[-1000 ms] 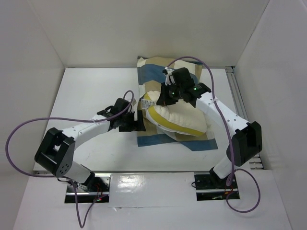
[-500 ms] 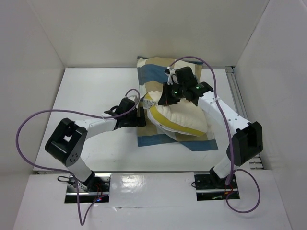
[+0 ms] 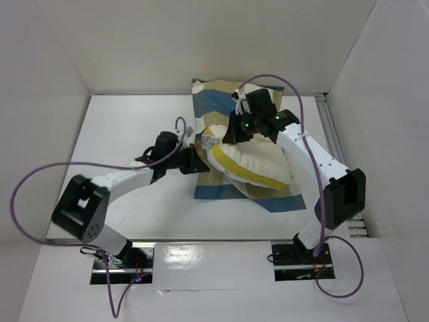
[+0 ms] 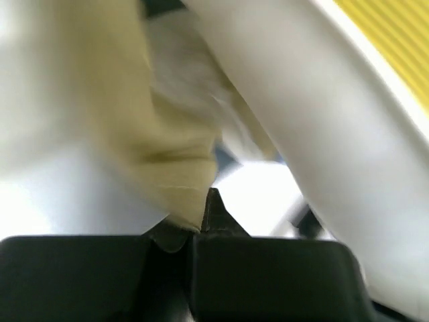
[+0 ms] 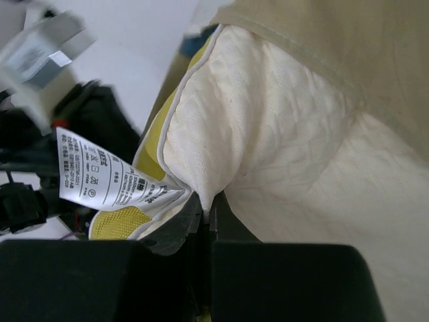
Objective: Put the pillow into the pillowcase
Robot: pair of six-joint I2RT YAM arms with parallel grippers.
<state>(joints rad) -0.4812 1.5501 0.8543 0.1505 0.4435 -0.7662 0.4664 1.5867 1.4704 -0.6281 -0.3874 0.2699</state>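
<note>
The left gripper (image 4: pixel 201 216) is pinched tight on a fold of tan cloth that looks like the edge of the pillowcase (image 3: pixel 218 191), though its wrist view is badly blurred and so close that the weave and the blue checks cannot be made out. The right gripper (image 5: pixel 208 208) is clamped on a corner of the pillow (image 3: pixel 255 164), right beside the white care label (image 5: pixel 100 178). From above, the right arm covers the pillow's far edge, and the pillowcase shows only as strips behind and in front of it. The pillow lies on top of the pillowcase on the white table (image 3: pixel 120 134), its left corner raised in the right fingers and just to the right of the left gripper, which sits at the pillowcase's left edge. A second ago the left jaws stood wide apart a little short of that edge; now they are closed, and the pillow's held corner has shifted slightly farther back.
</note>
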